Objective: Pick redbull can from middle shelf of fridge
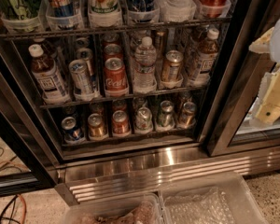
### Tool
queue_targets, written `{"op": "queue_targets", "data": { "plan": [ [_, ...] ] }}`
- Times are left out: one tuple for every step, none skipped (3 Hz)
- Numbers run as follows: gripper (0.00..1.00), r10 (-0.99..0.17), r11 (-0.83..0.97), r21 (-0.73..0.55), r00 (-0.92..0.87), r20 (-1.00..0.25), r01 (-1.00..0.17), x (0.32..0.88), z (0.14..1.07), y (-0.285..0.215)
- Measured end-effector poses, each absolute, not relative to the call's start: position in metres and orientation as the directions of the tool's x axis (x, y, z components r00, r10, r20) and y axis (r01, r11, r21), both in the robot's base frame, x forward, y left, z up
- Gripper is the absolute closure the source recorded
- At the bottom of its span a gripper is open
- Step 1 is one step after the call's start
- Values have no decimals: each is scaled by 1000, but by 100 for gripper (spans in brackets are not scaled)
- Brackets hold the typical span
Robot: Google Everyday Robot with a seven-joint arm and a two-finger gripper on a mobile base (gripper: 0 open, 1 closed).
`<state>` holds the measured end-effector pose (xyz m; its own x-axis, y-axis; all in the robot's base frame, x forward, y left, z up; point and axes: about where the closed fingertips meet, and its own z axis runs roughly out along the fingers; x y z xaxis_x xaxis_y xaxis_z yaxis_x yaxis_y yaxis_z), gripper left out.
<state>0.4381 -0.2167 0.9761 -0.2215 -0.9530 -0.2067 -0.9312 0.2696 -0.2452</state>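
The fridge [226, 92] stands open, its dark frame around wire racks. The redbull can [82, 78], slim and silver with blue panels, stands at the front of the middle shelf [147, 95], in a clear cup-tray left of centre. A second slim can [86, 56] stands right behind it. The red Coca-Cola can [115, 76] is right beside it on its right. My gripper [271, 99] shows as cream and white parts at the right edge, outside the fridge in front of the right glass door, far to the right of the redbull can.
On the middle shelf also stand a tea bottle [45, 76], a water bottle [144, 65], a gold-tan can [171, 66] and another tea bottle [203, 56]. Short cans [121, 122] fill the rack below. Clear plastic bins [210, 202] lie under the ribbed steel strip [168, 171].
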Motion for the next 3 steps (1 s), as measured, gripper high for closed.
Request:
{"op": "queue_targets", "data": {
  "plan": [
    [0, -950, 272, -248, -219, -221, -930, 439, 974, -213],
    [0, -918, 323, -217, -250, -307, -921, 437, 953, -199],
    [0, -853, 388, -177, -280, -441, -905, 439, 929, -167]
  ]
}}
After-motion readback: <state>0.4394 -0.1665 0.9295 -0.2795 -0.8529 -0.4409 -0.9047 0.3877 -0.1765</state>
